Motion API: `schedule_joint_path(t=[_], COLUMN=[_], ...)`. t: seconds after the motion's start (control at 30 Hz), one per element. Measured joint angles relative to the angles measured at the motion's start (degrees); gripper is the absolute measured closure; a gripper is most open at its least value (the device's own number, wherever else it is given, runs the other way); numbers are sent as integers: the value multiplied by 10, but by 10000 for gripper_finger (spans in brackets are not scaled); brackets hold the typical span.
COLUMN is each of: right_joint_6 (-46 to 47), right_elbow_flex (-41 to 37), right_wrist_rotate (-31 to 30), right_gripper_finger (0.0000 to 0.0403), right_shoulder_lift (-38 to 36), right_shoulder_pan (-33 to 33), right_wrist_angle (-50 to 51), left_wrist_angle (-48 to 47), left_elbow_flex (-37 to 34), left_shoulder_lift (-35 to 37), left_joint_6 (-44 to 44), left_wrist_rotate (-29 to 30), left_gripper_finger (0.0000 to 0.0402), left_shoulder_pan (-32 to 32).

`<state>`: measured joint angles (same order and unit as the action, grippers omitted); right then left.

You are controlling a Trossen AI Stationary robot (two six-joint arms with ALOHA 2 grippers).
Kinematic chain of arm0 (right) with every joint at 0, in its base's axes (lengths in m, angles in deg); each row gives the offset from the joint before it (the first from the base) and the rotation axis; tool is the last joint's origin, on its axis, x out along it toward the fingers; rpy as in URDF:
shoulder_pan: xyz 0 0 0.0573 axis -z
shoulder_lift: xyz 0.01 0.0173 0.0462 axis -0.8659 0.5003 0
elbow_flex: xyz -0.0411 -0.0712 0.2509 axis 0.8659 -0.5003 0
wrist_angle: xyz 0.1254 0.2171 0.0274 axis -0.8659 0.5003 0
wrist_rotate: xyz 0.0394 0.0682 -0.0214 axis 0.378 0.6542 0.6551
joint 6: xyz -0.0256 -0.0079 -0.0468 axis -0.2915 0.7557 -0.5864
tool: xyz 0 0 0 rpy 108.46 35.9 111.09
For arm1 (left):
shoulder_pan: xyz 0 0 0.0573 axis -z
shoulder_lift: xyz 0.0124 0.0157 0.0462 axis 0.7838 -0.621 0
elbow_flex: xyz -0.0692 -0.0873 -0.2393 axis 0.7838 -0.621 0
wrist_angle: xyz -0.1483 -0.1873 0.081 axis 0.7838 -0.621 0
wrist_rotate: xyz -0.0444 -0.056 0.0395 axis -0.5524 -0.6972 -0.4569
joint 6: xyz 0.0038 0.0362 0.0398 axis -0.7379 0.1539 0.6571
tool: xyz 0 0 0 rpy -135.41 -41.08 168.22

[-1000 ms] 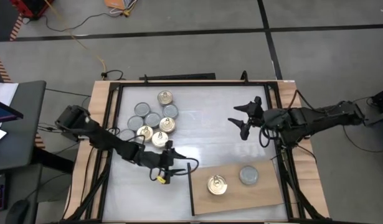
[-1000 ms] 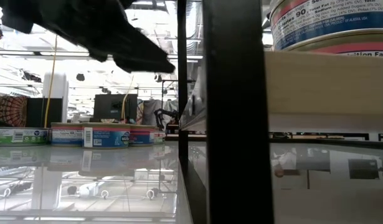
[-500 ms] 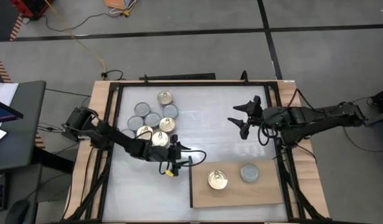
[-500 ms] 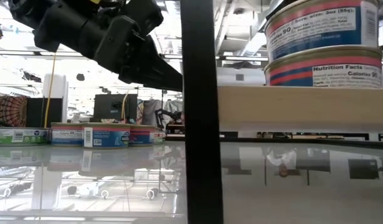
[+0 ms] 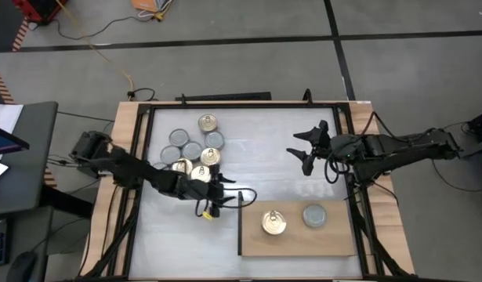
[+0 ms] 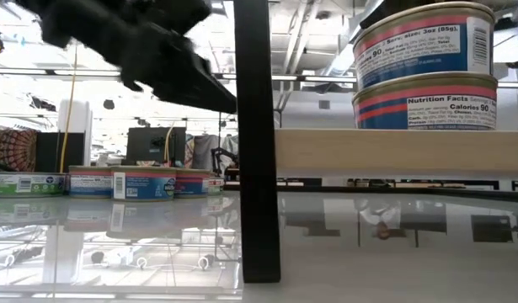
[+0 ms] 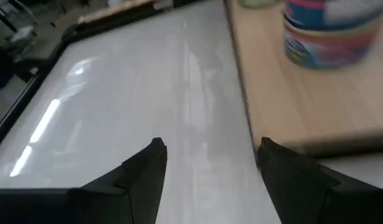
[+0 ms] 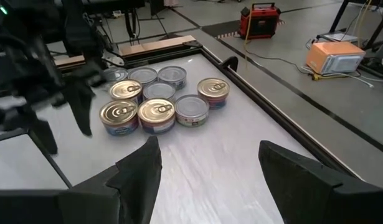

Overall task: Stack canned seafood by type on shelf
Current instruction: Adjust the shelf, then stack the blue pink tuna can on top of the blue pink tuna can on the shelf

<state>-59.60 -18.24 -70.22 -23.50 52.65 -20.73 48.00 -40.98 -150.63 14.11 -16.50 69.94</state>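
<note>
High view, shelf: the wooden shelf (image 5: 327, 243) is seen at the near right of the table (image 5: 256, 160), with one gold-lidded stack (image 5: 273, 224) and one silver-lidded can (image 5: 314, 215) set on it.
High view, loose cans: a cluster of cans (image 5: 193, 149) is left on the far left of the table, gold and silver lids mixed.
High view, left gripper: the left gripper (image 5: 213, 200) is held empty between the cluster and the shelf's left edge.
High view, right gripper: the right gripper (image 5: 307, 149) is parked over the table's right side, its fingers spread and empty.
Low view, labels: on the two stacked cans (image 6: 425, 67) "90", "3oz (85g)", "Nutrition Facts" and "Calories 90" can be read; no brand can be made out.
Left wrist view, claw: the fingers (image 7: 141, 171) are seen parted with nothing between them, beside the shelf edge.
Right wrist view, cluster: about eight cans (image 8: 157, 99) are counted; their side labels cannot be read.
Step in hand: sorting is judged partly done.
Next move: a reach to the cluster is called for, and a can matching one shelf pile is to be gripped.
</note>
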Motion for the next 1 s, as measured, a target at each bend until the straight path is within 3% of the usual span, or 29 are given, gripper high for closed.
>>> schedule_joint_path(t=[0.17,0.27,0.33,0.57,0.87,1.0], right_joint_6=[-6,-7,-10,-26,-28,-28], right_elbow_flex=[0,0,0,0,0,0], right_wrist_rotate=[0,0,0,-1,-1,-1], right_gripper_finger=[108,108,108,108,108,108], right_shoulder_lift=[0,0,0,0,0,0], right_shoulder_pan=[0,0,0,0,-1,-1], right_wrist_angle=[0,0,-2,-27,-35,-39], left_wrist_angle=[-245,-405,-452,-437,-337,-335], left_elbow_flex=[0,-3,-16,-52,-118,-119], left_shoulder_lift=[116,134,133,133,133,133], left_joint_6=[-103,-205,-245,-177,3,42], left_wrist_rotate=[5,6,6,70,96,87], left_gripper_finger=[163,172,184,237,296,320], left_shoulder_pan=[16,29,42,73,76,76])
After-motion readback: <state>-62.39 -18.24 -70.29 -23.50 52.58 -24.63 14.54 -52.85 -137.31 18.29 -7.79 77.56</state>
